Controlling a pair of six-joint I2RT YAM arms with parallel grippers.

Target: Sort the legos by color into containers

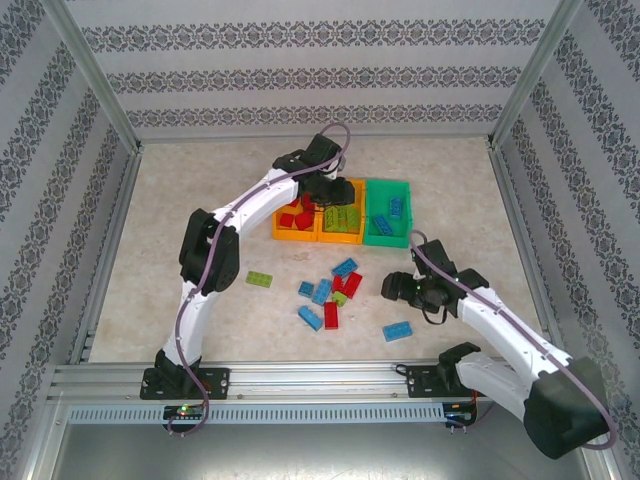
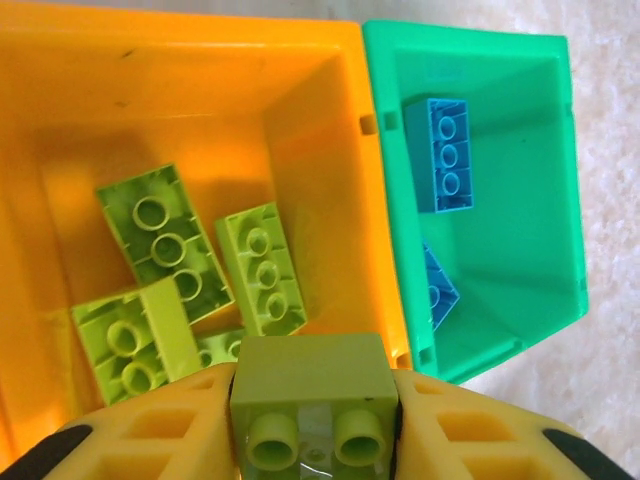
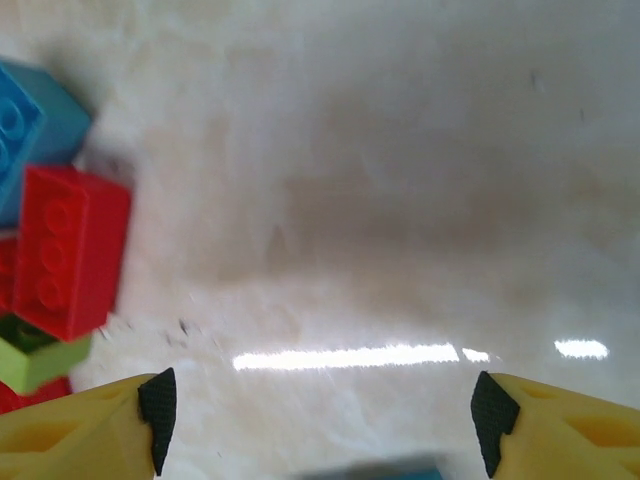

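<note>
Left gripper (image 2: pixel 315 432): clamped on a lime brick (image 2: pixel 310 372), pads touching both its sides, studs facing my wrist camera. It hangs over the near side of the middle orange bin (image 2: pixel 200 90). Several lime bricks (image 2: pixel 165 240) lie on the floor below, long axes roughly near-to-far. The drop line looks fine. The right wall is close and the green bin (image 2: pixel 520 290) just past it holds blue bricks (image 2: pixel 445 155), so I'd release without drifting right. The left orange bin (image 1: pixel 278 232) has the reds.

Mid-table: a loose pile (image 1: pixel 330 290) of blue, red and lime sits on the near side of the bins. One stray lime (image 1: pixel 259 279) lies left of it, nearer my left arm.

Right gripper (image 1: pixel 400 288): fingers wide apart, nothing between them, low over bare table (image 3: pixel 400 200) just right of the pile. The closest piece of the pile is a red brick (image 3: pixel 70 250), left of my fingers. Its long axis runs along the fingers, so the pads would close across its short width. A shift left is needed first. Other bricks crowd it, but there's open room to the right. A lone blue brick (image 1: pixel 398 330) lies nearer, also on the right arm's side.
</note>
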